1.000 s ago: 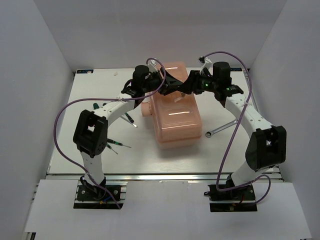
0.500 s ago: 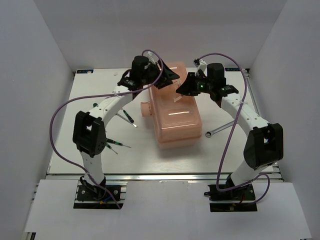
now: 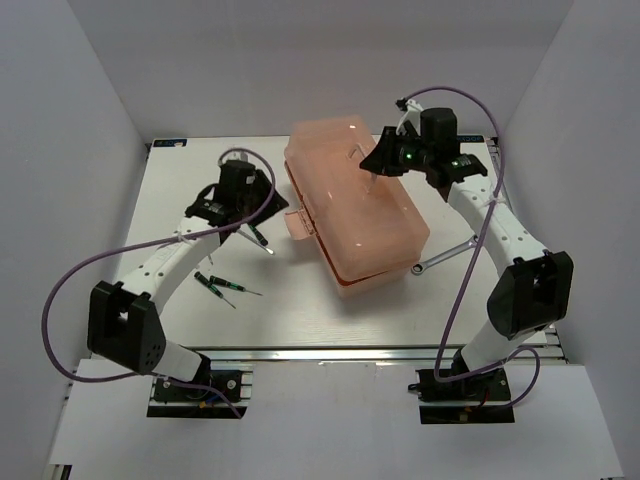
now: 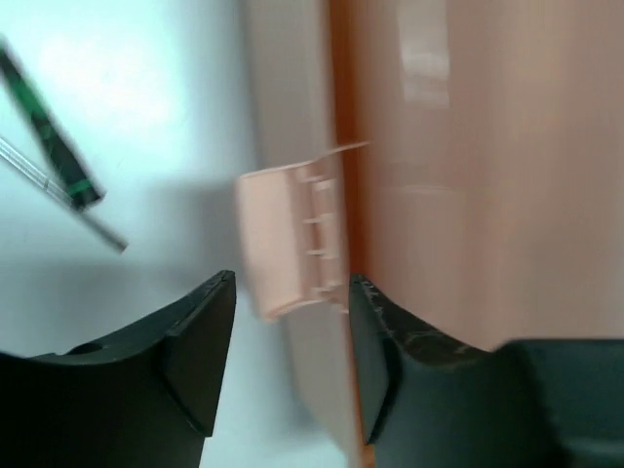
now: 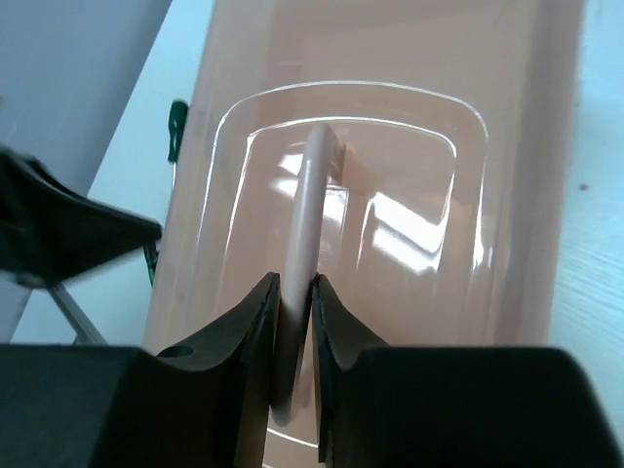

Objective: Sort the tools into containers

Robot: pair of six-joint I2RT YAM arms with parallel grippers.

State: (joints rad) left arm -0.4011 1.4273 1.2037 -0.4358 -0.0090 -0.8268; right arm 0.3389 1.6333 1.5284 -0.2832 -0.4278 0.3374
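The salmon-pink toolbox (image 3: 360,215) sits askew mid-table, lid slightly raised. My right gripper (image 3: 383,163) is shut on its lid handle (image 5: 306,210), with the jaws pinched on the thin bar (image 5: 295,292). My left gripper (image 3: 268,198) is open and empty, just left of the box's front latch (image 3: 298,224). In the left wrist view the latch (image 4: 288,239) hangs ahead between the fingers, untouched. At least four screwdrivers lie left of the box, among them one (image 3: 257,234) near the latch, two (image 3: 212,282) (image 3: 235,288) nearer the front. The silver wrench (image 3: 445,255) lies right of the box.
White walls enclose the table on three sides. A screwdriver (image 4: 54,146) lies left of the latch in the left wrist view. A green handle (image 5: 177,117) shows beside the box in the right wrist view. Purple cables loop over both arms.
My left arm has pulled back left, off the box top and down near the latch. The toolbox has turned and shifted, and my right gripper has closed on its handle.
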